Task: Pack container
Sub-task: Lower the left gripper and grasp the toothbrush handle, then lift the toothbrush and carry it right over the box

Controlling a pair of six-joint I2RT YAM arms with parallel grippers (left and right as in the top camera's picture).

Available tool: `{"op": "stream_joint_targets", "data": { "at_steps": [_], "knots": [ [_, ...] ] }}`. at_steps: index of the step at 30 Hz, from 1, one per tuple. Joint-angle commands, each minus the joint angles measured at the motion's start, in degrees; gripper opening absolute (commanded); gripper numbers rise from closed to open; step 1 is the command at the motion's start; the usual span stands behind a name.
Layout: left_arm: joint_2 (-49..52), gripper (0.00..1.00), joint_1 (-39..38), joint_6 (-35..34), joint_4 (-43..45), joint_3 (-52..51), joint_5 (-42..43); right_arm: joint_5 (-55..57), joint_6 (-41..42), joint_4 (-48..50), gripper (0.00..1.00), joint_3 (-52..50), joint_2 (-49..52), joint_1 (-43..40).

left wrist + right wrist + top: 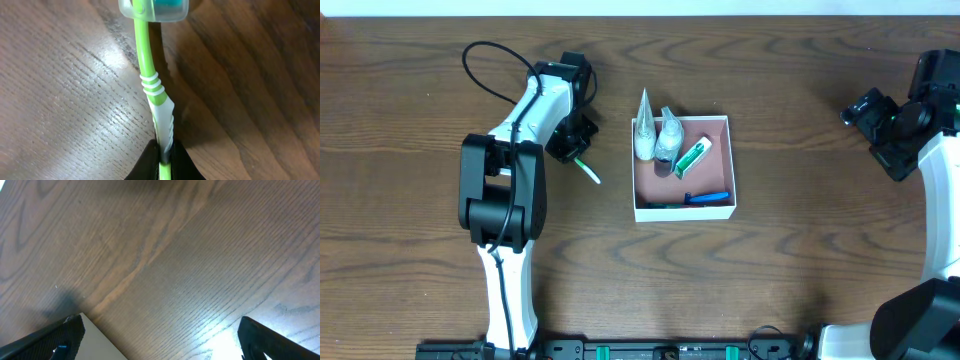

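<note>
At centre left, the left gripper (571,148) clamps a green-and-white plastic toothbrush (149,70) by its handle, likely for carrying into the shallow white-walled square container (670,212); the right gripper (160,341) gapes apart

Brown wood-grain table (770,280), light glare patches.

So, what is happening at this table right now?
The left gripper is shut on a green toothbrush, left of the container and not yet inside it. The container already holds some tubes and a blue item. The right gripper is open at the far right, holding nothing.
</note>
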Motion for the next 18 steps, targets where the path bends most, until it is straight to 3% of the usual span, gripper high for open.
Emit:
{"op": "stream_joint_targets", "data": {
  "at_steps": [1, 18],
  "knots": [
    [-0.76, 0.07, 0.04, 6.36, -0.13, 1.57, -1.36, -0.20, 0.76, -0.02, 0.99, 0.59, 0.33, -0.22],
    [-18.43, 0.07, -0.07, 21.86, 0.33, 2.80, -1.31, -0.20, 0.76, -0.04, 0.99, 0.59, 0.33, -0.22]
  ]
}}
